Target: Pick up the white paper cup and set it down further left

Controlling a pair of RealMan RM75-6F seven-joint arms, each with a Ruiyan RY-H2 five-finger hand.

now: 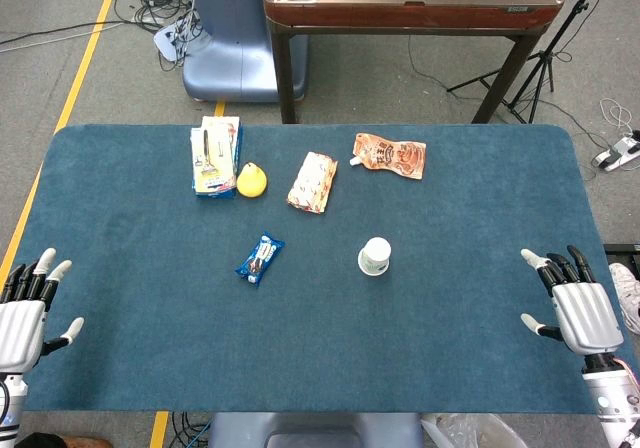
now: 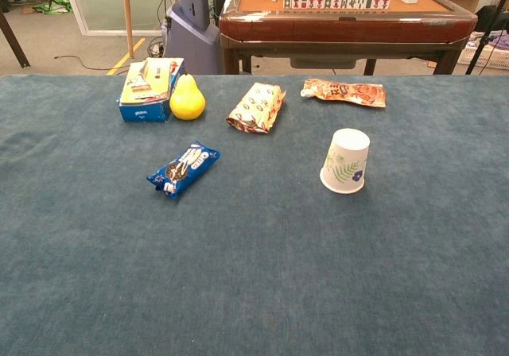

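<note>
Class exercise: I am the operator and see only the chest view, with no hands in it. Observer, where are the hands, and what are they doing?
Observer: The left hand hovers over the table's near left corner, fingers apart, holding nothing.
Operator: And the other one?
Observer: The right hand hovers over the near right edge, also spread and holding nothing.
Operator: Which is nearer the white paper cup with the leaf print?
Observer: From the head view, the right hand; the cup stands right of centre, touched by neither.
</note>
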